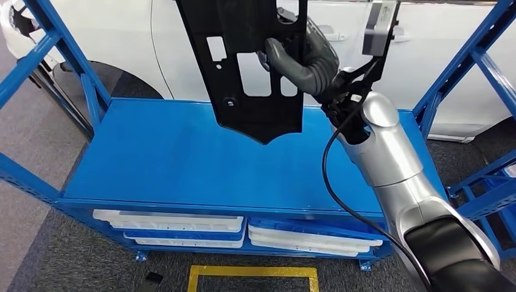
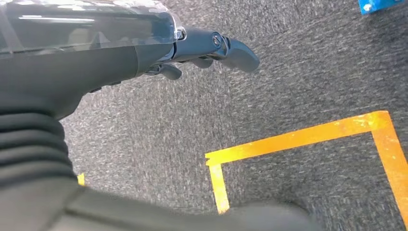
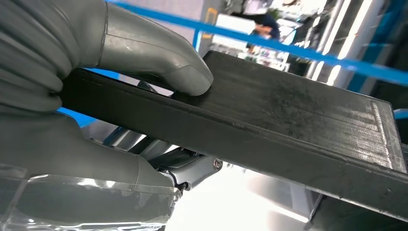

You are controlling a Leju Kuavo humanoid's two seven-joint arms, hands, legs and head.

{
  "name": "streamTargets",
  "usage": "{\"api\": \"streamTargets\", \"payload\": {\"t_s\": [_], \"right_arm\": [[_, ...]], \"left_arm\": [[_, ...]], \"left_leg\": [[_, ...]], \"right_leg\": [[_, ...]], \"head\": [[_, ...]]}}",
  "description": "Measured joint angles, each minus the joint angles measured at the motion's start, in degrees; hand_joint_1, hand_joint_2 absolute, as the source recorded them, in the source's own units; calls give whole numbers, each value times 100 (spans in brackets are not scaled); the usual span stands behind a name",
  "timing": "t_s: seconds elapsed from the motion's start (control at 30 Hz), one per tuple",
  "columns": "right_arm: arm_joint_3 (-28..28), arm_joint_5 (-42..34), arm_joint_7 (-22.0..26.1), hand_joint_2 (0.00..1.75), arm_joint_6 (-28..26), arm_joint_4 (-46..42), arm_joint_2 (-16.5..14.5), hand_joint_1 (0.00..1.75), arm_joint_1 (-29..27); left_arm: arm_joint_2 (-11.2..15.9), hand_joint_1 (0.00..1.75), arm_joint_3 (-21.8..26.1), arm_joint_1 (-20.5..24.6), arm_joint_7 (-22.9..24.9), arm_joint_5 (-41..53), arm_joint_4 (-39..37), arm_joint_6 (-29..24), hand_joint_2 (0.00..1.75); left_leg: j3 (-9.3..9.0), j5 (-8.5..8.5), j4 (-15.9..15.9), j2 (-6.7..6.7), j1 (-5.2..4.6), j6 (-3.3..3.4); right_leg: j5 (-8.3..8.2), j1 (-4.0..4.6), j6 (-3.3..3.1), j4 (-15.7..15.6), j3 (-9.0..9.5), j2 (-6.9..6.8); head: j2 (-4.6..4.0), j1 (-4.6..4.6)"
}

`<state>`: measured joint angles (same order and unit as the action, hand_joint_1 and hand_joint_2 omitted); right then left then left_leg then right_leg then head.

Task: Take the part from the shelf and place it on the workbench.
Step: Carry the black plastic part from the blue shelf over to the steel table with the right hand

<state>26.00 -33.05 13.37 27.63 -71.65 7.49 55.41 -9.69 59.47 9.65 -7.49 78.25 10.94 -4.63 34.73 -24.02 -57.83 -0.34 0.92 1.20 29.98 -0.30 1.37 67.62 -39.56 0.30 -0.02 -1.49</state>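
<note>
A large flat black plastic part (image 1: 255, 73) with rectangular cut-outs hangs upright above the blue shelf top (image 1: 182, 164), its lower tip well clear of the surface. My right hand (image 1: 301, 58) grips it by its right edge, thumb across its front face. Up close in the right wrist view, the thumb (image 3: 159, 57) presses on the part's dark edge (image 3: 288, 115) with the fingers underneath. My left hand (image 2: 211, 48) hangs over the grey carpet with its fingers loosely extended and nothing in it.
The blue metal rack has slanted posts on the left (image 1: 67, 55) and right (image 1: 462, 67). White and blue trays (image 1: 182, 225) lie on its lower level. A white car (image 1: 122, 36) stands behind. Yellow floor tape (image 1: 252, 274) marks the carpet in front.
</note>
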Motion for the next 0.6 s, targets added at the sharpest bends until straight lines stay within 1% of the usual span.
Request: {"api": "streamTargets", "payload": {"t_s": [0.03,0.07,0.1,0.13,0.17,0.2,0.23,0.3,0.33,0.37,0.43,0.47,0.5,0.57,0.6], "right_arm": [[0,-25,49,175,18,-106,49,175,-169],[-1,-24,105,175,32,-216,100,175,-361],[-1,16,169,175,30,-329,158,175,-565],[-2,83,230,175,15,-432,209,175,-739],[-3,157,279,175,-4,-510,246,175,-865],[-7,242,330,175,-28,-593,288,175,-985],[-11,322,380,175,-54,-680,333,175,-1089],[-22,445,461,175,-98,-869,420,175,-1326],[-29,487,487,175,-113,-953,458,175,-1438],[-37,511,499,175,-120,-1017,488,175,-1534],[-55,538,507,175,-136,-1106,538,175,-1665],[-61,541,512,175,-144,-1138,552,175,-1701],[-64,542,517,175,-151,-1160,559,175,-1726],[-67,545,527,175,-154,-1178,574,175,-1777],[-67,546,529,175,-148,-1179,583,175,-1815]], "left_arm": [[-2,0,7,-11,-26,-17,0,-2,175],[-5,0,15,-26,-52,-30,1,-3,175],[-7,0,22,-43,-80,-29,1,-4,175],[-8,0,28,-58,-111,-25,1,-4,175],[-9,0,30,-69,-140,-16,0,-3,175],[-9,0,31,-75,-179,-5,0,1,175],[-11,0,30,-77,-218,9,0,6,175],[-16,0,26,-77,-280,35,0,10,175],[-19,0,23,-76,-300,45,-1,2,175],[-20,0,21,-75,-311,50,-1,-14,175],[-20,0,15,-71,-326,65,0,-60,175],[-20,0,10,-68,-323,75,1,-96,175],[-19,0,7,-66,-316,84,1,-133,175],[-19,0,2,-66,-300,87,1,-199,175],[-20,0,1,-67,-298,77,0,-208,175]], "left_leg": [[-1,-3,-2,-3,0,6],[-2,-6,-5,-7,0,10],[-4,-10,-11,-14,1,14],[-5,-15,-18,-21,1,14],[-6,-19,-25,-26,0,11],[-7,-27,-33,-31,0,5],[-4,-38,-43,-34,-8,-9],[5,-64,-65,-32,-31,-49],[7,-72,-69,-28,-39,-73],[4,-76,-67,-23,-42,-97],[15,-129,-107,-13,-39,-149],[66,-229,-240,-9,-38,-178],[168,-385,-487,-5,-32,-204],[496,-759,-1247,-1,-19,-249],[636,-862,-1557,0,-15,-263]], "right_leg": [[152,-4,15,396,-186,0],[227,-10,27,674,-321,0],[192,-16,30,742,-362,-1],[78,-20,25,614,-309,-1],[-57,-22,17,393,-209,-2],[-228,-22,1,49,-45,-2],[-351,-13,-21,-305,126,-6],[-514,12,-65,-823,367,-8],[-523,25,-85,-914,405,-6],[-529,28,-103,-916,400,0],[-545,-1,-157,-945,416,3],[-555,-17,-187,-964,428,0],[-562,-30,-210,-980,439,-3],[-559,-28,-234,-979,443,-6],[-557,-26,-237,-976,443,-7]], "head": [[0,0],[1,0],[1,1],[0,1],[0,1],[0,1],[0,1],[-1,-1],[-1,-1],[-1,-1],[-1,-1],[-1,-1],[-1,-1],[0,-1],[0,-1]]}}
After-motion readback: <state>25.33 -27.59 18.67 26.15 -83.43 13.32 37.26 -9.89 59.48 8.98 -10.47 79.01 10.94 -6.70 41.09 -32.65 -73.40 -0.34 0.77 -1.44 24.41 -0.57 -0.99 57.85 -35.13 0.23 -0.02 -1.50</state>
